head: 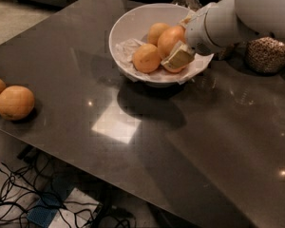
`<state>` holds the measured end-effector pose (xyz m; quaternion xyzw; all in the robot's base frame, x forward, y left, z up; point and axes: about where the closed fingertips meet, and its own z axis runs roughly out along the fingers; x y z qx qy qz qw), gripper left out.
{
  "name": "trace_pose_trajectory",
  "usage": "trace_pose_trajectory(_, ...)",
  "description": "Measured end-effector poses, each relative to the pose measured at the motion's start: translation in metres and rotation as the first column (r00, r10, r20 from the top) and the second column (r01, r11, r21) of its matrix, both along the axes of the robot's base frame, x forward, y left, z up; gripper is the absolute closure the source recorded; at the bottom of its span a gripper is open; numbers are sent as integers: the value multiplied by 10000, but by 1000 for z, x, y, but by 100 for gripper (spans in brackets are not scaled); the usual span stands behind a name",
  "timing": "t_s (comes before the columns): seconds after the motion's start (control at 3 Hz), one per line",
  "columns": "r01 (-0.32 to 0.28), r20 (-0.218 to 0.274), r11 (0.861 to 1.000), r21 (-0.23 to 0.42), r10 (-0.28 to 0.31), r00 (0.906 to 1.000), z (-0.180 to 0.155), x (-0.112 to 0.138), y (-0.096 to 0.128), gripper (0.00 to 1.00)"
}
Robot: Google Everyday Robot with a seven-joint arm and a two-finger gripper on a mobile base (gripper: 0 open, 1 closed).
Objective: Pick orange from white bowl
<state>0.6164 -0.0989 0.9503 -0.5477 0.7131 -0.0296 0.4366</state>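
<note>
The white bowl [133, 25] stands on the dark table near its far edge, lined with crumpled white paper. Several oranges lie in it: one at the front left [146, 58], one at the back [156, 31], one in the middle [170, 39], and one at the front right that shows only as a sliver [173, 70]. My gripper [179, 58] reaches in from the right on a white arm. It is down inside the bowl, against the middle orange and over the front right one.
Two loose oranges [15, 102] lie at the table's left edge. A glass jar of grains [268, 53] stands right of the bowl, behind my arm. The table's near edge [85, 167] runs diagonally, with cables on the floor [19, 194] below it.
</note>
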Motion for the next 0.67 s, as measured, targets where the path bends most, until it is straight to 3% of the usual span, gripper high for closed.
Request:
trace_pose_trajectory(0.33, -369, 333, 9985, -393, 382, 9987, 3, -1, -1, 100)
trace_pose_trajectory(0.67, -369, 332, 9985, -393, 382, 9987, 3, -1, -1, 100)
